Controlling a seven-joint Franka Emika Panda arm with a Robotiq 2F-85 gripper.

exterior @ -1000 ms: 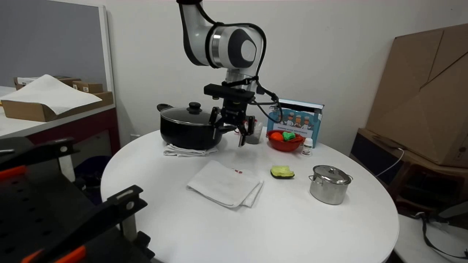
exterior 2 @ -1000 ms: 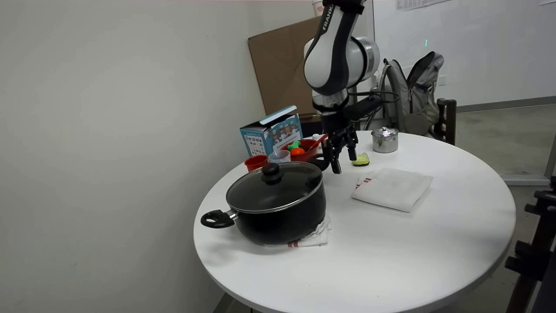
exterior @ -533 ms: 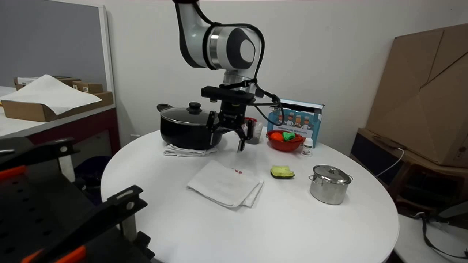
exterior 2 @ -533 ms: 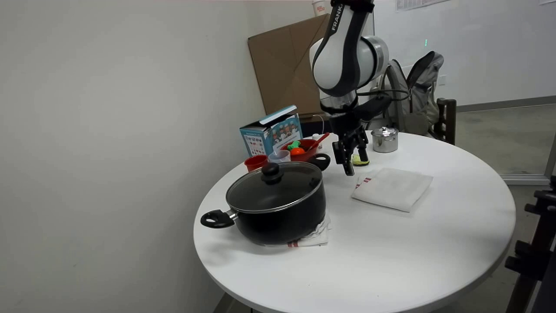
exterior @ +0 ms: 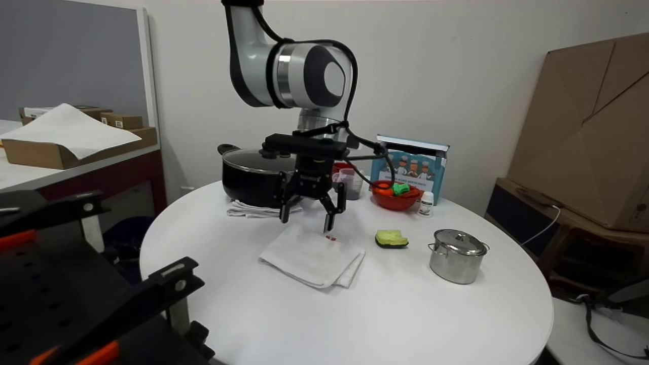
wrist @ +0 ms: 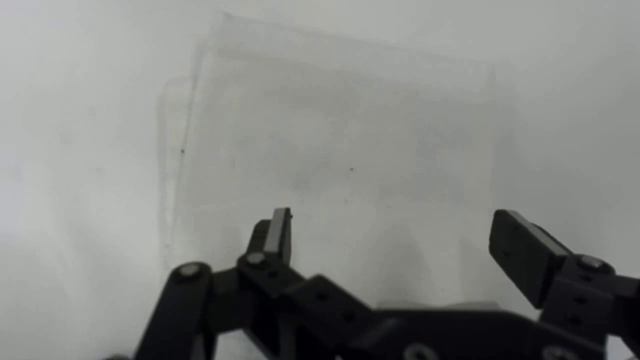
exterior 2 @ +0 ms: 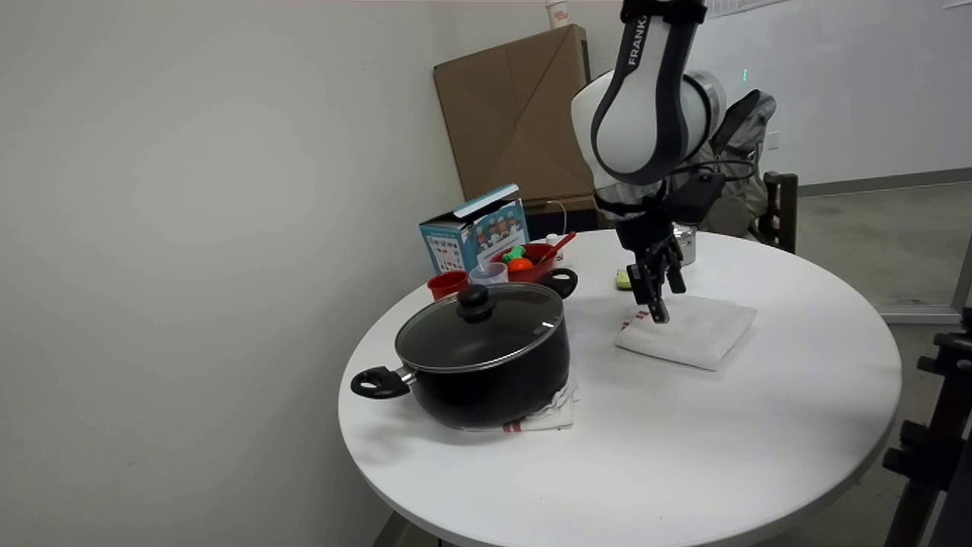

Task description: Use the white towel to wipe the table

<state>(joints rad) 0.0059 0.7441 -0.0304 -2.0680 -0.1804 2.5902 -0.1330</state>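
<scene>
A folded white towel [exterior: 309, 258] with small red marks lies flat on the round white table [exterior: 416, 319]. It also shows in the exterior view [exterior 2: 699, 334] and fills the middle of the wrist view [wrist: 340, 135]. My gripper [exterior: 306, 223] is open and empty, pointing down above the towel's edge nearest the black pot. In an exterior view the gripper [exterior 2: 668, 301] hangs over the red-marked end. In the wrist view the gripper [wrist: 392, 215] has its jaws wide apart with only towel showing between them. The fingertips do not touch the towel.
A black lidded pot [exterior: 258, 182] stands on another white cloth [exterior: 258, 210]. A green sponge-like piece [exterior: 391, 238], a small steel pot [exterior: 458, 261], a red bowl [exterior: 395, 201], a white bottle [exterior: 426, 204], cups [exterior 2: 448, 284] and a blue box [exterior: 413, 165] stand around.
My gripper has moved away from the black pot and the red bowl and come lower, now over the towel's edge. It stays open. The towel and other objects have not moved.
</scene>
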